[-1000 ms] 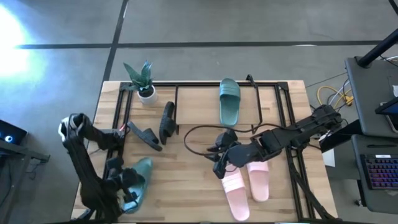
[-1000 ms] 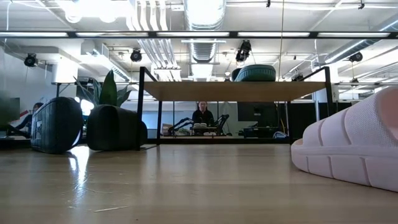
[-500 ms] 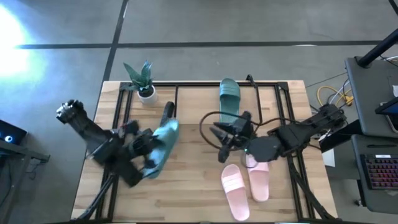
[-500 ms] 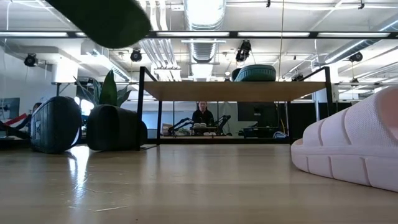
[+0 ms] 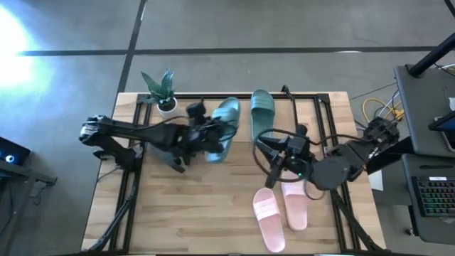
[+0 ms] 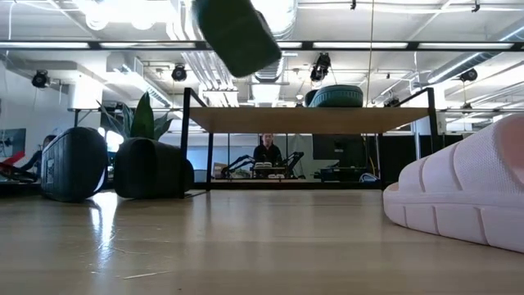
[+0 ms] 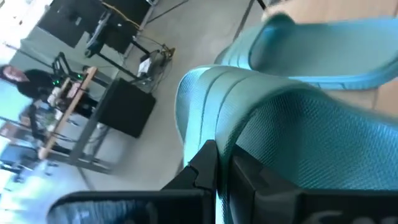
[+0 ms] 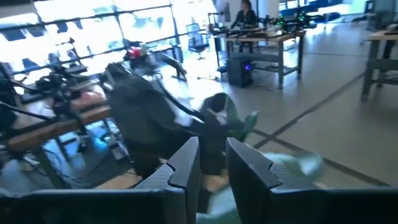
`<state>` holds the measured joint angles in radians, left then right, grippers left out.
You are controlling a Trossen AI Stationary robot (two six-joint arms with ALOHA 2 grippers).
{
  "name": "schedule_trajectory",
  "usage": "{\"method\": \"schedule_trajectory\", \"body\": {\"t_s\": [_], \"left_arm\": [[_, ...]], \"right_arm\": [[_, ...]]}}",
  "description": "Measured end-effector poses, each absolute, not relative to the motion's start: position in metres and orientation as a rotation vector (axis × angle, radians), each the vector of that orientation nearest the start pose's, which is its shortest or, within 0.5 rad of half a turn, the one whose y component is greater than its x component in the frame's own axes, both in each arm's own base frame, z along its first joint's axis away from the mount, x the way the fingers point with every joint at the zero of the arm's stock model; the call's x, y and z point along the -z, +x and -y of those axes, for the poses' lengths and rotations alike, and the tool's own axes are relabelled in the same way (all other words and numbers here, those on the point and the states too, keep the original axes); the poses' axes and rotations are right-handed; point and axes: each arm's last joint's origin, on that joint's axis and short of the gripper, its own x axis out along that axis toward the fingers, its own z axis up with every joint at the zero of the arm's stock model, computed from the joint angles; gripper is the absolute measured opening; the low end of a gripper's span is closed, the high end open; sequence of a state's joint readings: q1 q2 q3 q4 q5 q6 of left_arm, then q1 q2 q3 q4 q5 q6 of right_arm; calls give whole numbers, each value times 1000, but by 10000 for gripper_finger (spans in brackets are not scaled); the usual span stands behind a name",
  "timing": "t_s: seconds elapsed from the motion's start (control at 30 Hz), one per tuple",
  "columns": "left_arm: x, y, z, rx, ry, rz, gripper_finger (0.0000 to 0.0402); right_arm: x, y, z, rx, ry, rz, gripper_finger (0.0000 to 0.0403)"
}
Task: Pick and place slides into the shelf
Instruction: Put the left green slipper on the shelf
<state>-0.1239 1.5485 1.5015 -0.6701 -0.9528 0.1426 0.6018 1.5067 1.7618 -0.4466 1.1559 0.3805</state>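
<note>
My left gripper point(image 5: 207, 132) is shut on a dark green slide point(image 5: 223, 128) and holds it in the air over the shelf's left half; the low view shows this slide point(image 6: 237, 33) high up and tilted. The second green slide point(image 5: 261, 114) lies flat on the shelf's wooden top board point(image 6: 307, 120). The pink pair point(image 5: 277, 208) rests sole-down on the table near its near edge. Two black slides point(image 6: 74, 164) stand left of the shelf, largely hidden under my left arm in the high view. My right gripper point(image 5: 264, 146) hovers part open above the table, by the near edge of the shelf's right half. My left gripper pinches the green slide's wide strap at its edge point(image 7: 214, 134) between the two fingers point(image 7: 205, 167). The fingers come level from the table's left side. The slide is lifted clear of table and shelf and sits tilted in the hold.
A small potted plant point(image 5: 165, 92) stands at the far left corner, beside the shelf's frame point(image 5: 202, 117). Cables loop around my right arm point(image 5: 334, 163). Bare tabletop point(image 5: 199, 206) lies between the arms at the near side. A person sits in the room beyond the shelf.
My left gripper has carried the green slide from the near left corner up and toward the far edge and right, to above the shelf; the slide is lifted clear. My right gripper has drawn back from the pink slides toward the right and far side.
</note>
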Motion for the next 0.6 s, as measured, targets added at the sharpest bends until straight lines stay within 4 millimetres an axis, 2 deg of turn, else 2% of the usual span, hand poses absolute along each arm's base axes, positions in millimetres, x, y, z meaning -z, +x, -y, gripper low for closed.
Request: {"method": "schedule_trajectory", "body": {"t_s": [0.3,0.47,0.6], "left_arm": [[-317,382,-29,-818,619,-861,0],[-304,396,-65,-885,617,-941,0],[-302,399,-77,-872,587,-952,0]], "right_arm": [[-482,245,-163,639,248,40,59],[-485,238,-169,626,253,46,58],[-483,236,-172,642,234,41,58]]}}
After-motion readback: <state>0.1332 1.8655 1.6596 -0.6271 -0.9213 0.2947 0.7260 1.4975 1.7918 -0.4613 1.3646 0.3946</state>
